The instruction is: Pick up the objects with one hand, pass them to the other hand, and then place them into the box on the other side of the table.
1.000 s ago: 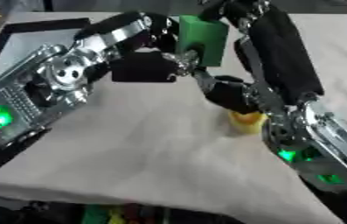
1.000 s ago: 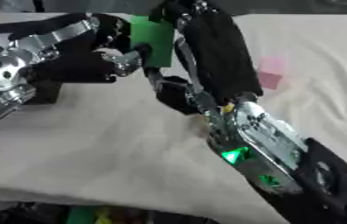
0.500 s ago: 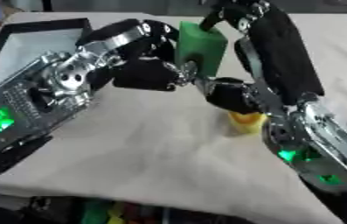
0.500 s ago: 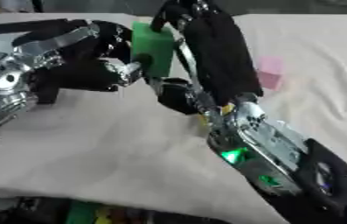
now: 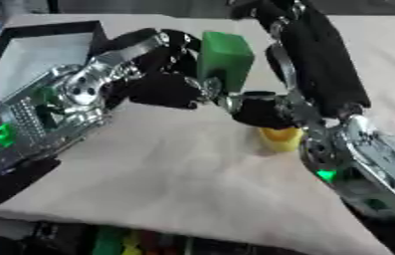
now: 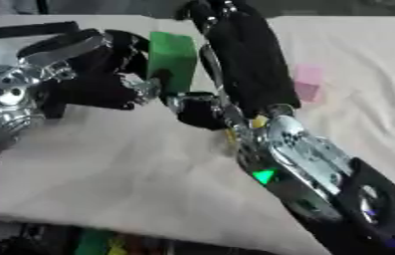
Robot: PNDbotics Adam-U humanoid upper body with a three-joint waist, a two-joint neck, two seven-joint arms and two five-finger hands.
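1. Up over the middle of the worktop went the green block, held aloft between the two arms, well clear of the cloth
2. The left robot hand came in from the left, its dark fingers curled against the block's left face, and the block sat just to the right of that palm
3. The right robot hand met it from below and right, tucked under the block's lower edge; whether its fingers were pinching the block or only lying beside it could not be told from either eye
4. So the block stood upright, tilted a touch, squeezed in between both hands at the handover point
5. Down on the cloth a yellow piece lay just beneath the right wrist, partly hidden by it
6. A pink block rested well off to the right, beyond the right forearm
7. The black-rimmed box with its white inside sat at the far left, behind the left arm, well apart from the green block
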